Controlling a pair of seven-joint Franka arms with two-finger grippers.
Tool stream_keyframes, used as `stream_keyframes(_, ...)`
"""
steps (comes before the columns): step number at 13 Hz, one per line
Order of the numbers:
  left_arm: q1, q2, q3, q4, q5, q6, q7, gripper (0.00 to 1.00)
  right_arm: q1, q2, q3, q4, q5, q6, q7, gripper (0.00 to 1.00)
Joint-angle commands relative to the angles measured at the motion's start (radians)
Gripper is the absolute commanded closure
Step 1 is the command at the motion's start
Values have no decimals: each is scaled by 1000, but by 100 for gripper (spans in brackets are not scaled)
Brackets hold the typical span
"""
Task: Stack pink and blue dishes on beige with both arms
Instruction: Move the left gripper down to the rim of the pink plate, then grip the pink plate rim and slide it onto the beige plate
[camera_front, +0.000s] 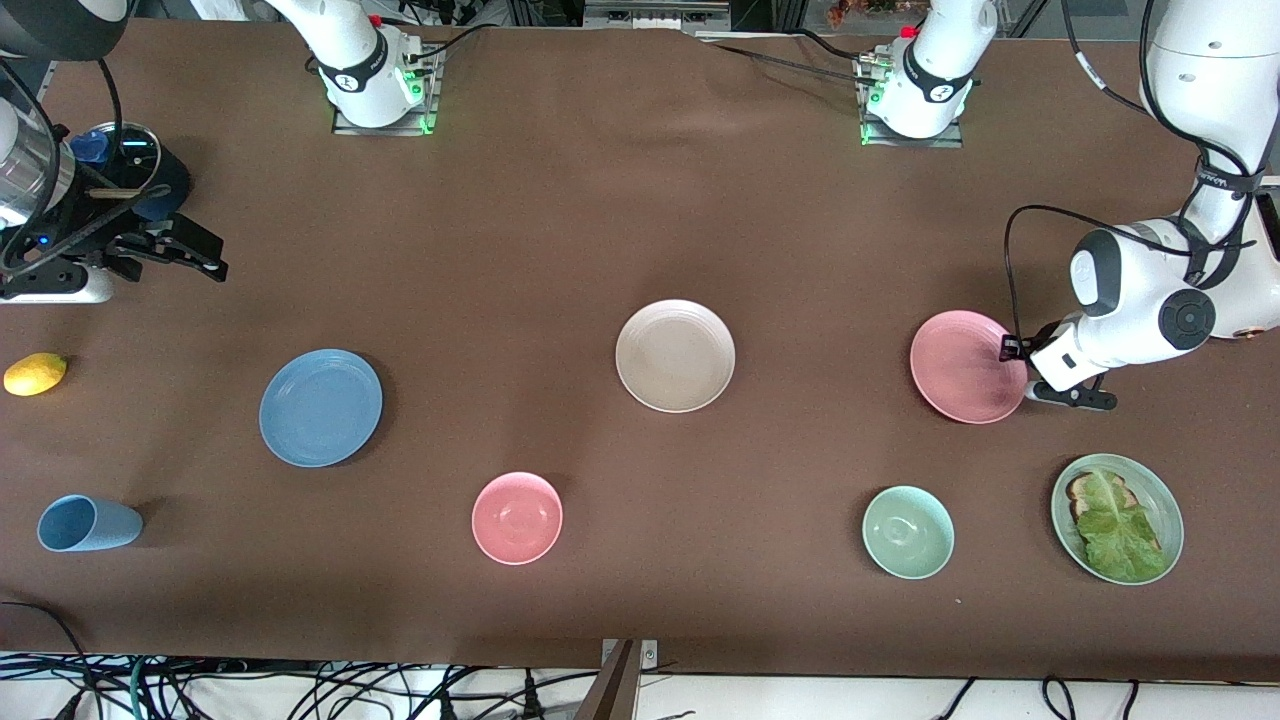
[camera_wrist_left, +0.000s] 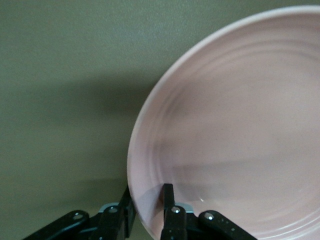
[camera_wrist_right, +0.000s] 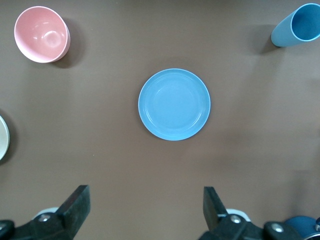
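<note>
Nearest the front camera sit the blue cup on its side, the pink bowl, the green bowl and the green plate with lettuce and toast on it. Past them, farther from that camera, lie my three plates in a row. The blue plate lies flat toward my right arm's end, with bare brown table all around its edge. The beige plate lies flat in the middle, also with open room on every side. The pink plate is toward my left arm's end, well apart from the beige one. All three are round, so they have no long way. My left gripper is low at the pink plate's edge, at the side toward my left arm's end, with one finger inside the rim and one outside, closing on it. That arm is bent low with its hand pointing nearly straight down. The lemon is near the table's edge at my right arm's end. My right gripper is up high at that end, looking straight down at the blue plate, its fingers spread wide with nothing in them.
</note>
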Motion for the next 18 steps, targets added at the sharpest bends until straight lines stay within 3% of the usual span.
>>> stream_keyframes(1,10,2,-4,35,22,-51,9,100,-9,-27,4,-26,13,-2,5,0)
stream_keyframes(6,-40,-1,-24,188,17,-310,-154,100,-9,-27,3,-26,13,-1,5,0)
stream_keyframes(13,-70,-41,-75,279,-40,-469,-256,100,-11,-27,1,-26,13,-1,4,0)
stream_keyframes(15,-68,-49,-116,330,-61,-554,-303,100,-12,-27,1,-26,13,-1,4,0)
stream_keyframes(18,-70,-60,-209,363,-99,-563,-464,100,-12,-27,3,-26,13,-1,4,0)
